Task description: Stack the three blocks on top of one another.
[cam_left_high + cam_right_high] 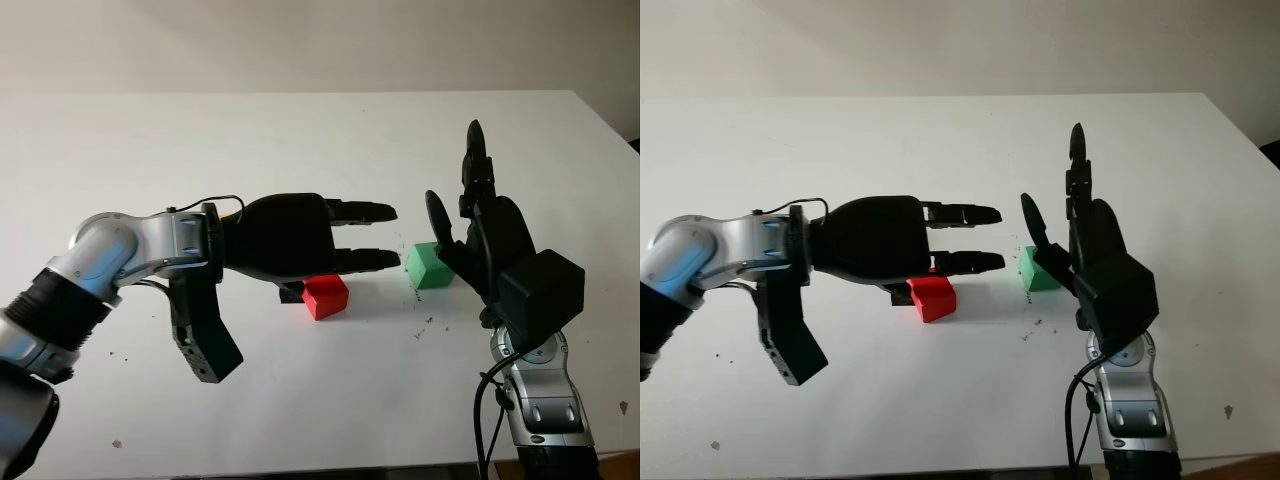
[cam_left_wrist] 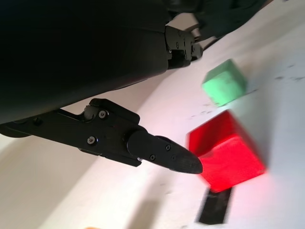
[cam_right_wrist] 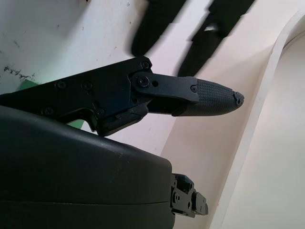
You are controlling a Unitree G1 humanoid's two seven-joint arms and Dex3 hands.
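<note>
A white table [image 1: 300,140] carries a red cube-shaped block [image 1: 325,296] and a green cube-shaped block [image 1: 430,266], set apart, the green one to the right and a little farther back. The left hand [image 1: 300,238], open, reaches in from the left above the table; the red block sits below the base of its fingers, with a small black strip [image 2: 214,206] on the table beside that block. The right hand [image 1: 485,235], open, stands at the right, and the green block lies just beside its thumb [image 1: 438,215].
</note>
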